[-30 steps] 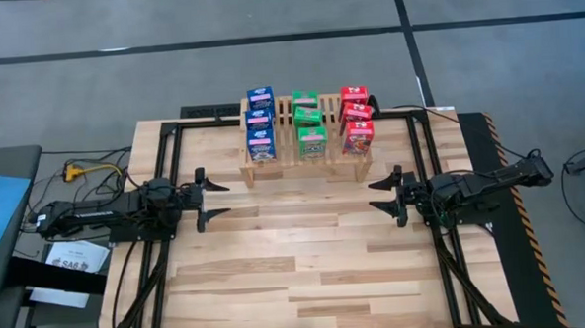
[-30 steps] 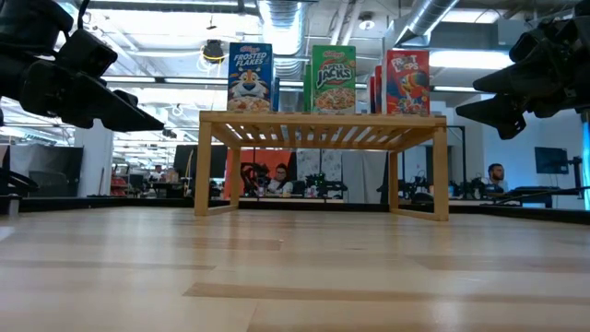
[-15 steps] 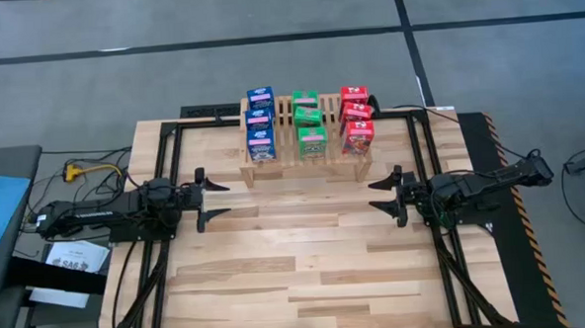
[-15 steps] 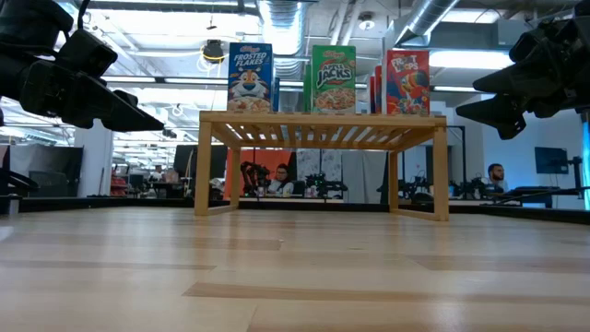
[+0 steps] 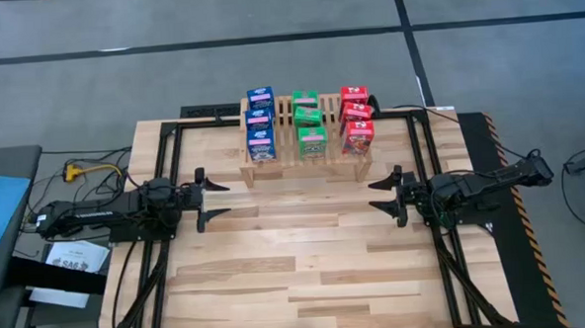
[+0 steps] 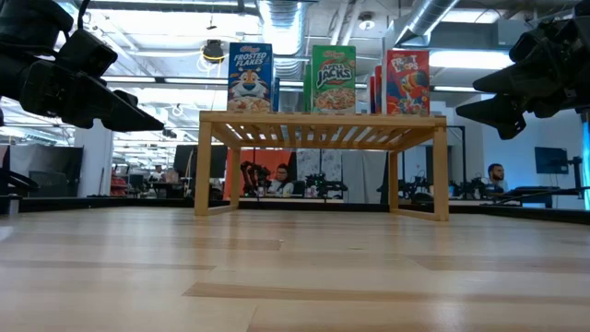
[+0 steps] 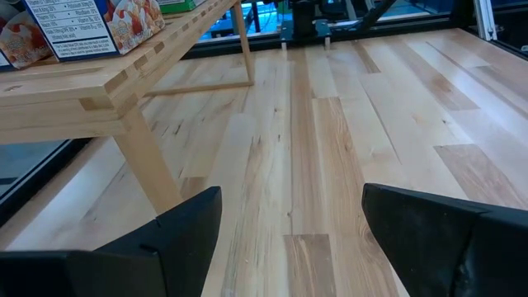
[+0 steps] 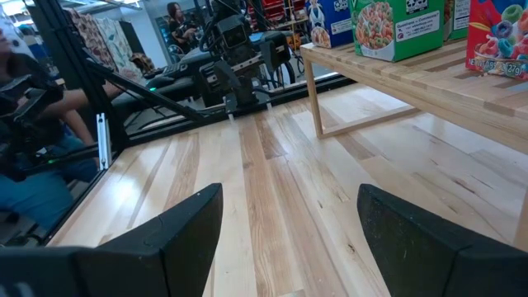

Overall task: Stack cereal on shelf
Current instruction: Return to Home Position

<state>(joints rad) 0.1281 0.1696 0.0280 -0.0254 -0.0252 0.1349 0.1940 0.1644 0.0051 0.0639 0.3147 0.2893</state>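
Light-wood plank table (image 5: 307, 272), high view.
- The shelf (image 5: 283, 135) stands toward the far edge, midway between the two arms.
- Nine cereal boxes stand on its slatted top in three front-to-back rows of three. The blue boxes (image 5: 261, 143) are on the left, the green boxes (image 5: 312, 141) in the middle and the red boxes (image 5: 358, 135) on the right.
- The left gripper (image 5: 220, 200) sits at the table's left side and points inward. Its jaws are spread apart with nothing between them, clear of the shelf.
- The right gripper (image 5: 373, 194) mirrors it at the right side, jaws likewise apart and empty.

Low view.
- The shelf rests on its side legs on the boards.
- The boxes stand upright along the top, with one blue, one green and one red front facing the camera.
- Both grippers hang above the table at the outer edges, well apart from the shelf.
- A seated person (image 6: 281, 175) shows in the room behind, seen under the shelf top.

Left wrist view.
- The jaws are apart over bare boards.
- A shelf corner and its leg are near, with a blue box's side panel on the top above it.

Right wrist view.
- The jaws are apart over bare boards.
- The shelf top carries red, green and blue boxes.
- The left arm (image 8: 239, 49) lies across the table.
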